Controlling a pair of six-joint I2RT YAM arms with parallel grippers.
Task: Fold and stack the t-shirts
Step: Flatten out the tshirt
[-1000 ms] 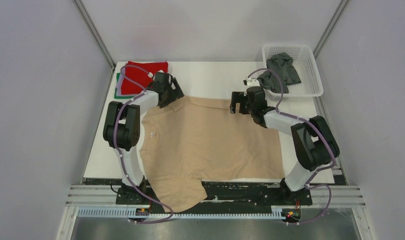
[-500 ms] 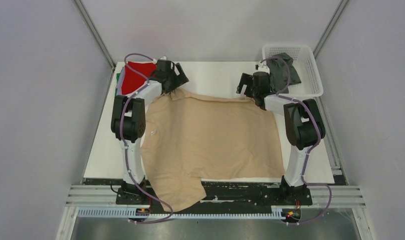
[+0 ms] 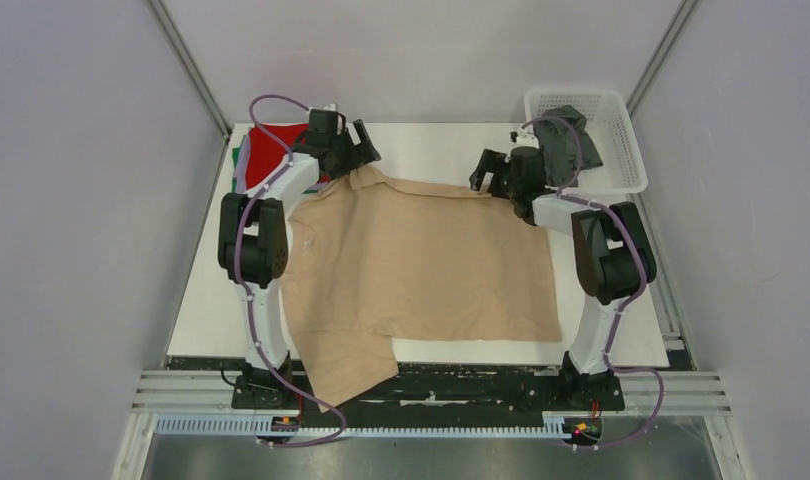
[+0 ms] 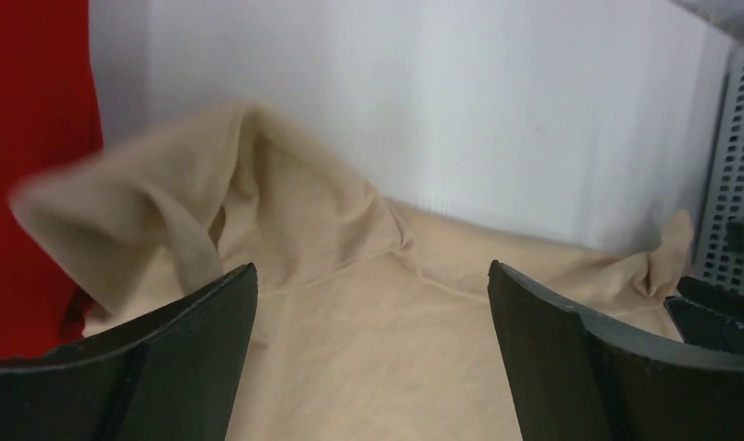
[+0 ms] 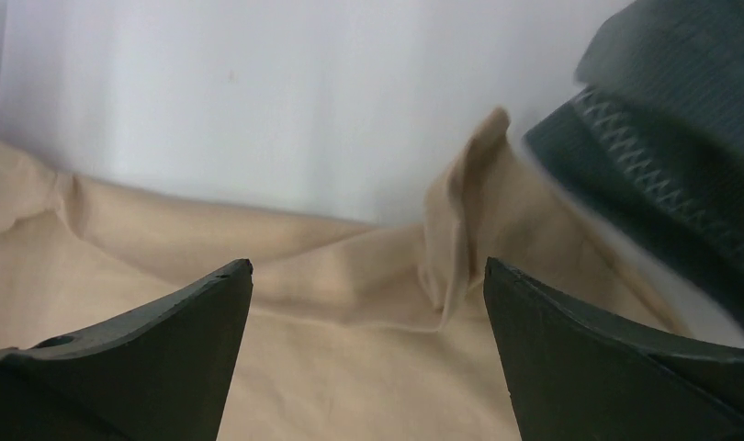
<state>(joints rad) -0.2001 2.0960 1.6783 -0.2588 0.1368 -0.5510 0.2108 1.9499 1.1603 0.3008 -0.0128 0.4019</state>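
at the far edge of the table (image 3: 421,140), your left gripper (image 4: 370,268) and right gripper (image 5: 368,266) hover spread, empty, over the tan t-shirt (image 3: 421,260) lying mostly flat; flattening isn't done yet, so next pinch its far corners and spread them flat

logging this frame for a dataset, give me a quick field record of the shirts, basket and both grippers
main shirt: large beige cloth t-shirt spread on white table, one sleeve past the near edge
left gripper: open, over the shirt's rumpled far left corner
right gripper: open, over the far right corner
stack: red folded shirt at far left, green edge showing beside it
basket: white plastic mesh basket at far right, dark grey shirt in it
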